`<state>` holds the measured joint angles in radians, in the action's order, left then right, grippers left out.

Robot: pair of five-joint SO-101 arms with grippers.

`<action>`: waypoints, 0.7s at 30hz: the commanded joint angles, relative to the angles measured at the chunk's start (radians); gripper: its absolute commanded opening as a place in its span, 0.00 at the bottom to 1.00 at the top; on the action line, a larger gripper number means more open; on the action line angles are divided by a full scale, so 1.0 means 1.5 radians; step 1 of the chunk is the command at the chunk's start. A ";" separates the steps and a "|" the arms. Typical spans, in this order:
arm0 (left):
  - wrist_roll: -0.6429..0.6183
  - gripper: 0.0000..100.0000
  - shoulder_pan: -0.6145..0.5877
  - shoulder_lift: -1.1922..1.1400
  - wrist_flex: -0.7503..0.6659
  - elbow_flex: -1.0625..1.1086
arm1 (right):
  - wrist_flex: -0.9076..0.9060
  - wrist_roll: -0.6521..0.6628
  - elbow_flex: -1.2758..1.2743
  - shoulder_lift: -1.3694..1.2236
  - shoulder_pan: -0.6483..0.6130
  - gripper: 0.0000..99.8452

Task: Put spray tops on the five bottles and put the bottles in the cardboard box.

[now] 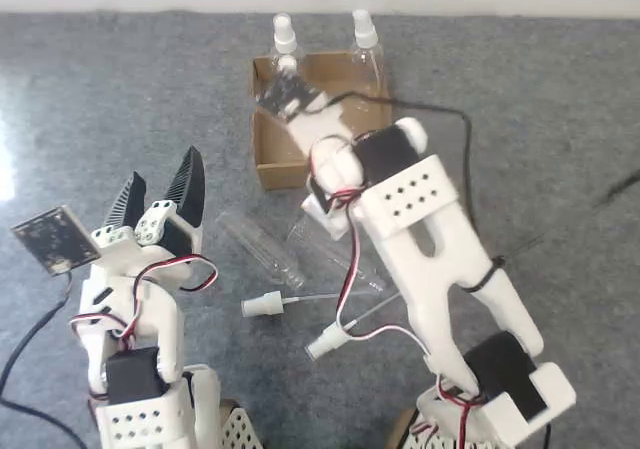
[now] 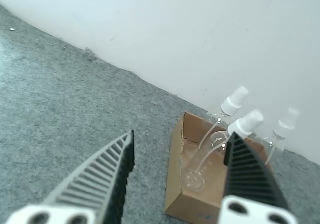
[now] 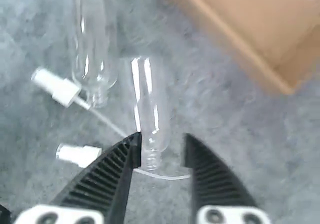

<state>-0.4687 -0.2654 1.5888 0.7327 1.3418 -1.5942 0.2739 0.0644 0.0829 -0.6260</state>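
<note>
The cardboard box sits in the upper middle of the high view on the grey tabletop, close to a white wall. Just inside its far side stand two bottles with spray tops on, the back left bottle and the back right bottle. A third topped bottle leans inside the box.

In the centre of the high view two bare bottles lie on their sides: the left lying bottle and the right lying bottle, the second partly hidden under the right arm, which stretches from the lower right up to the box and covers part of it. Two loose spray tops lie below them, the upper spray top and the lower spray top, each with its thin tube.

The right claw is spread apart and empty, with the open mouth of the right lying bottle between its fingers. The left claw, at the left of the high view, gapes wide and holds nothing
</note>
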 commanded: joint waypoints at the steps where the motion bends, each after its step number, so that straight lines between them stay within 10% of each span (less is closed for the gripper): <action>1: 0.003 0.27 -0.001 0.012 -0.016 -0.036 | 0.059 -0.007 -0.061 0.037 -0.026 0.20; 21: 0.004 0.27 -0.002 0.012 -0.017 -0.036 | 0.314 -0.003 -0.287 0.030 -0.062 0.32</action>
<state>-0.4687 -0.2654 1.5888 0.7327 1.3418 -1.1692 0.2723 -0.3621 0.0829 -0.7119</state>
